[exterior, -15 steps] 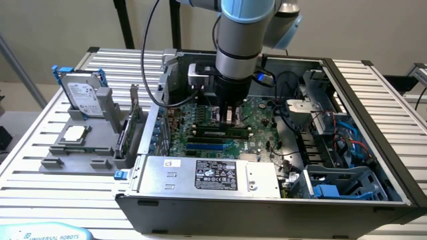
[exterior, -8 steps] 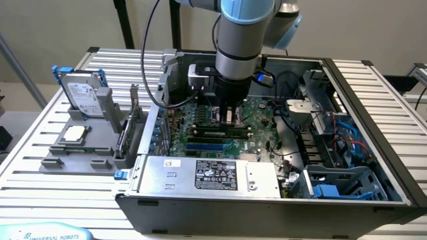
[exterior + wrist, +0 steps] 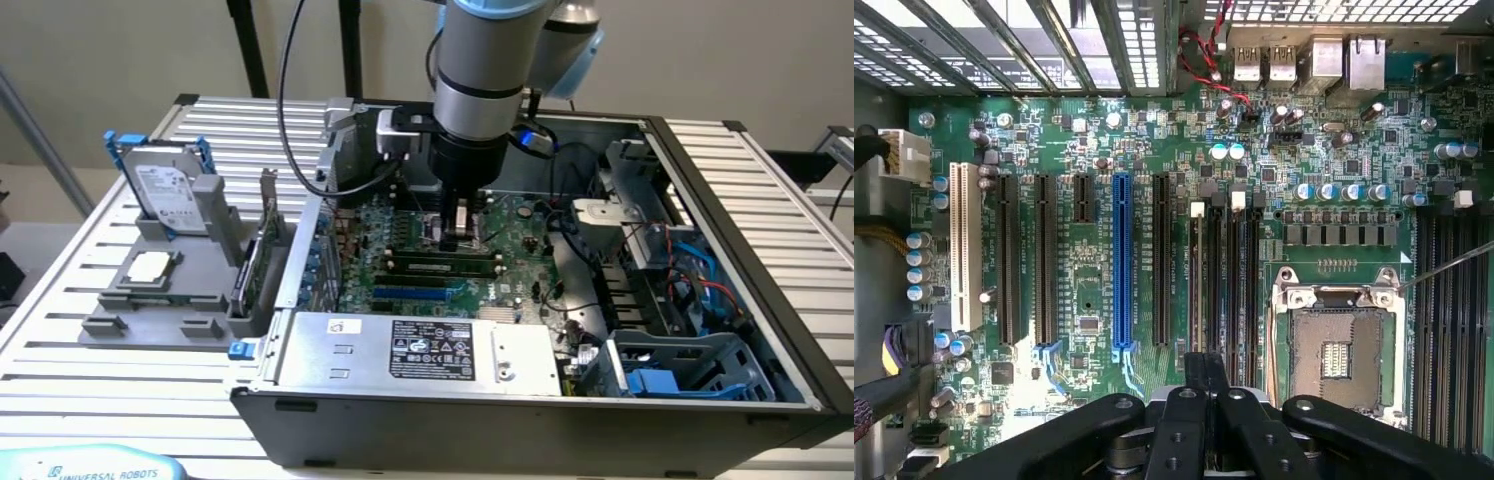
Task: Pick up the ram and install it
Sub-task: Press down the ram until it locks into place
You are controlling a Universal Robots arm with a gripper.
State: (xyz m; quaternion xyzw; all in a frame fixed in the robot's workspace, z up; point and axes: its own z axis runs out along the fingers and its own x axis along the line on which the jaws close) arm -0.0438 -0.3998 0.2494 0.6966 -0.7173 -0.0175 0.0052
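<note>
Inside the open grey metal computer case [image 3: 727, 190], which stands on the slatted white table [image 3: 801, 180], the black gripper [image 3: 458, 240] hangs low over the green motherboard [image 3: 523, 215]. The ram [image 3: 441, 267], a long narrow green stick with black chips, lies along the memory slots just in front of the gripper in the exterior view. It looks to be resting in or on a slot.

Judged from this, the step in hand is seating the stick. To do that well, it should stand square in its slot with the notch lined up. The push should go straight down and evenly along the stick's length until both end latches close, with no sideways lean that could strain the board.

In the wrist view the gripper [image 3: 1204, 372] sits at the near end of the black memory slots [image 3: 1224, 290], beside the empty silver processor socket [image 3: 1339, 345]. The fingers are together and not clamped on anything. The arm's body hides where tip and stick meet in the exterior view. Whether the ram is fully seated or the latches are closed is too fine to make out.
</note>
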